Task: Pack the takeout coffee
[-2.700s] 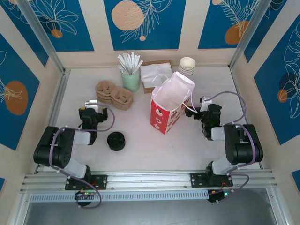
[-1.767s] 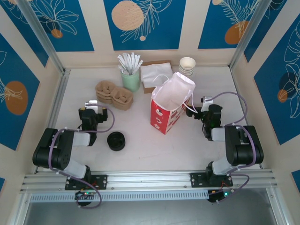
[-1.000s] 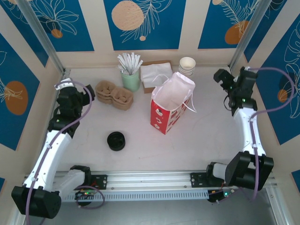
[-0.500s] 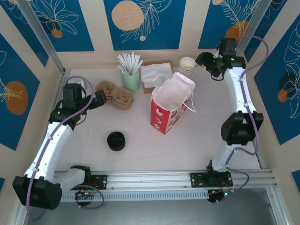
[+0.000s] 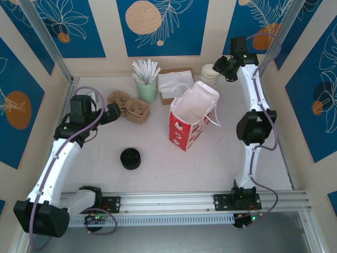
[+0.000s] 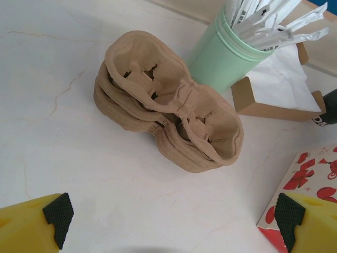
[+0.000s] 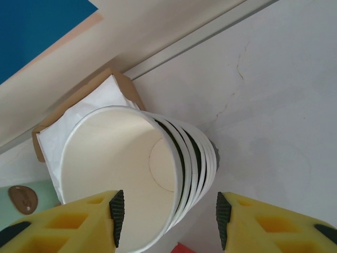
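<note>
Takeout coffee [image 5: 130,158]: stands upright on the table [image 5: 184,163], near the front and left of centre, black lid up. It is well apart from both grippers and nothing holds it.
Bag: the red-and-white bag [image 5: 190,118] stands upright to the right of the cup. Its mouth is spread open upward, likely so the cup can be lowered straight in.
Left gripper [image 6: 172,221]: jaws wide apart and empty, hanging just short of the stacked pulp cup carriers [image 6: 168,124]. It faces them, not the coffee.
Right gripper [image 7: 167,219]: reached to the far right corner, jaws partly apart over the stack of lidless white cups [image 7: 142,174]. One pad is over the top cup's mouth and the other outside the stack. Whether either pad touches cannot be told.
Back row: a mint-green holder [image 6: 226,52] of wrapped sticks stands just beside a napkin box [image 6: 279,89], set out as side supplies.
Progress: packing looks unstarted, since neither arm is placed for the coffee.
</note>
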Tool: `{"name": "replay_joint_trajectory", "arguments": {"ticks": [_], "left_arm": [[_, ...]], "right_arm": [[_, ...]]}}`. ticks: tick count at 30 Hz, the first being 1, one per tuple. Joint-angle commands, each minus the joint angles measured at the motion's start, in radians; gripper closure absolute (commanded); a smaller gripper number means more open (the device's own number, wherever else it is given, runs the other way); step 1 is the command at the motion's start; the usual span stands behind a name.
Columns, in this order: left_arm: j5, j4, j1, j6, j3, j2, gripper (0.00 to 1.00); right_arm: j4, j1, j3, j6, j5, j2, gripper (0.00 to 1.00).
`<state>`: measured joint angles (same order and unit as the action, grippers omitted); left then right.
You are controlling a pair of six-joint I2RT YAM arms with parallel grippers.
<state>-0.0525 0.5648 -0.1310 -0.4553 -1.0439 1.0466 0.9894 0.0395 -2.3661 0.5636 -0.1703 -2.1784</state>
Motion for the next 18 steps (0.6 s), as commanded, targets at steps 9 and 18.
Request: {"name": "replay_joint_trajectory", "arguments": {"ticks": [9,18], "left_arm": [[-0.007,0.009,-0.004,-0.028,0.021,-0.06,0.01],[-0.004,0.009,-0.004,-0.038,0.018,-0.051,0.01]], "right_arm": [[0.003,0.008,-0.059,-0.025,-0.041,-0.049,0.52],[-0.003,0.008,-0.059,-0.031,-0.038,-0.072,0.62]]}}
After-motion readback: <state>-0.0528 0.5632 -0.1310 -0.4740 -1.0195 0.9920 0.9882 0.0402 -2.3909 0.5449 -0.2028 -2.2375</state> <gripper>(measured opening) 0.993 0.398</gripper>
